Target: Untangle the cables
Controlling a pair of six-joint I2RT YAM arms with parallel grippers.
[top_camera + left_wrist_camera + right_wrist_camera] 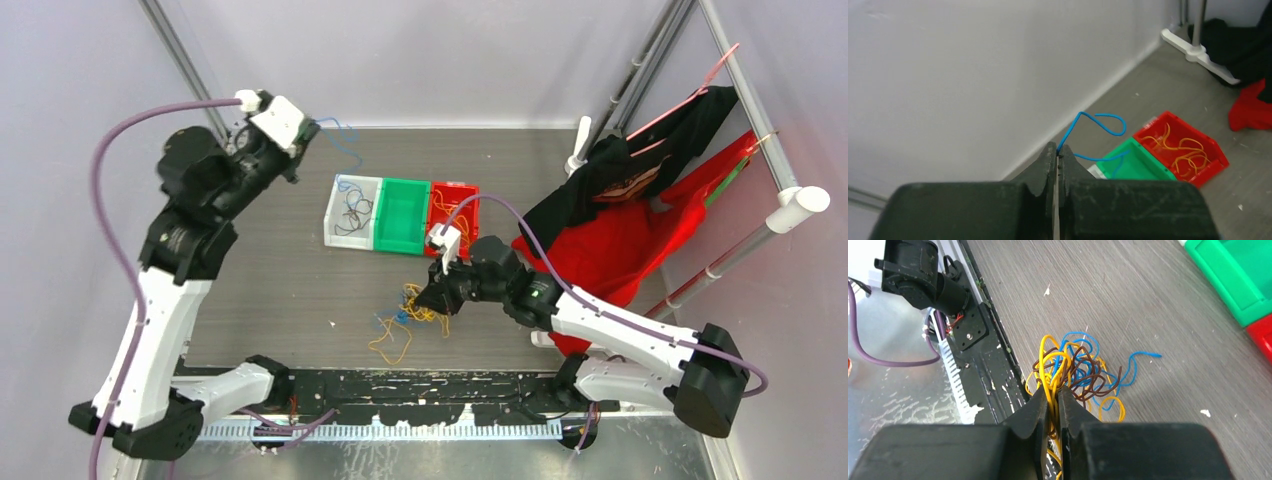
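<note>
The left gripper (1058, 156) hangs high beside the wall (948, 75), with open bench (1198, 100) only to its right. Its jaws are pressed together on a blue cable (1100, 121) that loops out ahead of the tips. The right gripper (1053, 396), on a low outstretched arm, has the bench's front edge just to its left. It is clamped on yellow strands of the tangle (1083, 375) lying directly ahead. The strands under its fingers are cut off from view, so it possibly pinches brown ones too.
</note>
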